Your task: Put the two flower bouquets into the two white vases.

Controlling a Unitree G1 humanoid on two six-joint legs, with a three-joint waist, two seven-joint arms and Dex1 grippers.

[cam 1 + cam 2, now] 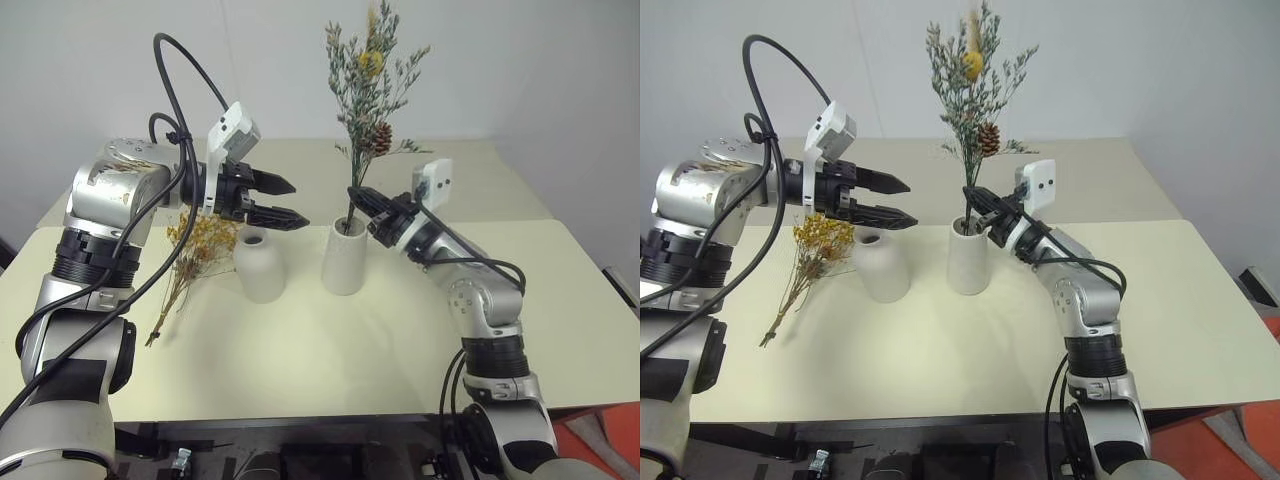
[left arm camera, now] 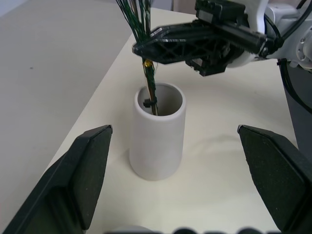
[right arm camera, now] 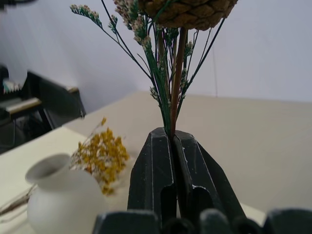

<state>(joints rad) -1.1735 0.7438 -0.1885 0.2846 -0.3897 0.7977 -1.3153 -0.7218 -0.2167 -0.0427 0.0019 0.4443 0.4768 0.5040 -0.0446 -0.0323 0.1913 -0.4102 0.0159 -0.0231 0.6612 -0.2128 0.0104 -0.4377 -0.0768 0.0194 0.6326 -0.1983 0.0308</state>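
Note:
The grey-green bouquet (image 1: 368, 90), with its pinecone (image 3: 187, 12) and yellow bloom, stands upright with its stem ends inside the wide-mouthed white vase (image 1: 344, 262). My right gripper (image 1: 355, 195) is shut on its stems just above the vase's rim. The rounded narrow-necked white vase (image 1: 260, 268) stands to the left of it. Flat on the table beside that vase lies the mustard-yellow bouquet (image 1: 200, 245). My left gripper (image 1: 300, 200) hangs open above the rounded vase, pointing toward the cylinder vase (image 2: 157, 141), with nothing between its fingers.
The cream table (image 1: 330, 350) has free room in front of the vases and to the right. A second table surface lies behind, against a white wall. A black cable loops over my left arm.

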